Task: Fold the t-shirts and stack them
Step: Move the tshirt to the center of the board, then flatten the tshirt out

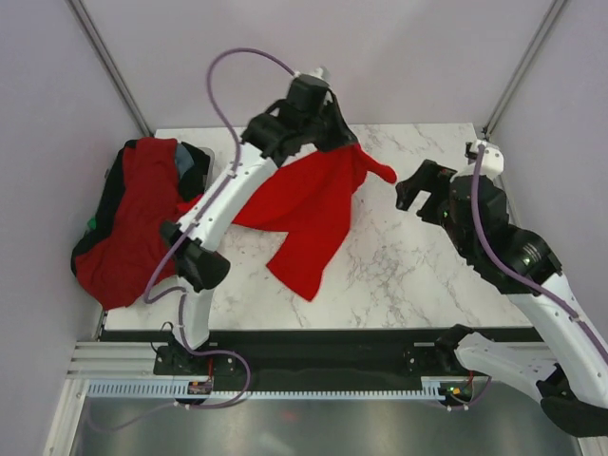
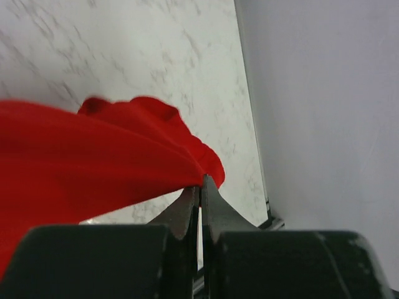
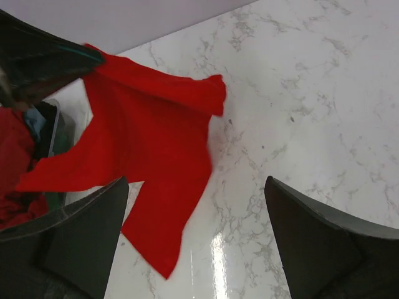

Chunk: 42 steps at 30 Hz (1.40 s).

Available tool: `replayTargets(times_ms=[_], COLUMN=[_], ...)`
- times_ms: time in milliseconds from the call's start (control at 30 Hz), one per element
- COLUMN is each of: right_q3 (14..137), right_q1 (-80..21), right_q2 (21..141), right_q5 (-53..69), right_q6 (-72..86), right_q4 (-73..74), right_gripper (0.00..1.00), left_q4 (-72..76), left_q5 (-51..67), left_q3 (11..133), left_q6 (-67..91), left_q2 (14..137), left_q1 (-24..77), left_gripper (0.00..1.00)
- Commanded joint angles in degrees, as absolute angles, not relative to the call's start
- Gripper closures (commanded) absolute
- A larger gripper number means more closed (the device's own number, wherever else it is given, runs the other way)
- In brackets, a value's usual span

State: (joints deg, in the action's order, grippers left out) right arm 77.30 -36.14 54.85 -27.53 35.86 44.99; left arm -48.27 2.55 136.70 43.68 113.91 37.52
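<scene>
My left gripper (image 2: 201,187) is clamped on one edge of the red shirt (image 1: 309,204), which hangs over the far middle of the table (image 1: 418,275). My right gripper (image 1: 415,195) gapes wide beside a sleeve, holding nothing. With only one thin pinch, the cloth may slip or bunch. The table is glossy white marble between plain pale walls (image 1: 427,57). The other shirts (image 1: 133,218) fill a bin (image 1: 198,163) on the left.

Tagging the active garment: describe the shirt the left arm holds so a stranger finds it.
Marble table, far middle: a bright red t-shirt hangs from the left hand. Unlike the shirts heaped on the dark bin at the left edge, it alone is lifted.
</scene>
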Motion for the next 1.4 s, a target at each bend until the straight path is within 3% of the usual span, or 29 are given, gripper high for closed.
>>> replayTargets(times_ms=[0, 67, 100, 133, 200, 233, 500, 700, 867, 1067, 1100, 1267, 1300, 1367], right_q3=[78.14, 76.21, 75.51, 74.28, 73.04, 71.21, 54.42, 46.68, 43.77, 43.42, 43.42, 42.19, 42.01, 42.62], right_q1=[-35.95, -35.95, -35.95, -35.86, -35.95, -35.95, -36.21, -39.55, -39.9, -40.34, -40.34, -40.69, -40.61, -40.61], right_q2=[52.74, 51.68, 51.51, 51.5, 51.76, 51.85, 60.28, 68.63, 77.42, 83.75, 84.37, 87.18, 87.54, 87.54], right_q5=[-33.83, -34.19, -34.1, -33.75, -31.73, -30.51, -6.54, -3.79, -1.33, -1.23, -1.32, -1.76, -1.76, -1.58], right_q6=[37.78, 38.84, 39.46, 40.59, 41.57, 42.62, 46.14, 48.43, 48.6, 48.52, 48.52, 48.95, 48.87, 48.43], right_q4=[50.53, 51.68, 52.2, 53.34, 54.4, 55.1, 45.28, 35.44, 27.96, 23.82, 23.73, 22.24, 21.98, 22.5], right_gripper=[0.02, 0.02, 0.02, 0.02, 0.02, 0.02, 0.02, 0.02, 0.05, 0.19, 0.22, 0.58, 0.77, 1.0], left_q4=[-45.19, -41.77, -39.66, -39.29, -42.08, -43.14, -44.47, -45.18, -45.18, -42.99, -42.46, -40.87, -40.78, -40.78], left_q5=[4.29, 9.37, 12.97, 20.06, 24.07, 23.56, 15.31, 13.27, 11.25, 9.76, 9.76, 10.11, 10.11, 9.49], left_q3=[138.16, 138.43, 140.6, 143.24, 149.03, 148.37, 122.28, 104.28, 91.88, 78.96, 77.53, 71.29, 70.67, 69.62], left_q6=[53.32, 55.45, 56.24, 56.6, 55.38, 54.33, 44.75, 41.84, 38.32, 37.44, 37.53, 37.44, 37.44, 37.0], left_q2=[119.51, 127.39, 130.4, 133.39, 139.19, 138.78, 118.76, 102.85, 94.68, 88.51, 87.64, 83.59, 83.15, 81.83], left_q1=[42.35, 43.24, 43.5, 43.51, 43.07, 42.89, 35.27, 25.59, 23.29, 21.45, 20.84, 18.73, 18.46, 17.93], left_gripper=[0.98, 0.9, 0.76, 0.46, 0.1, 0.01, 0.0, 0.02, 0.02, 0.03, 0.03, 0.03, 0.03, 0.04])
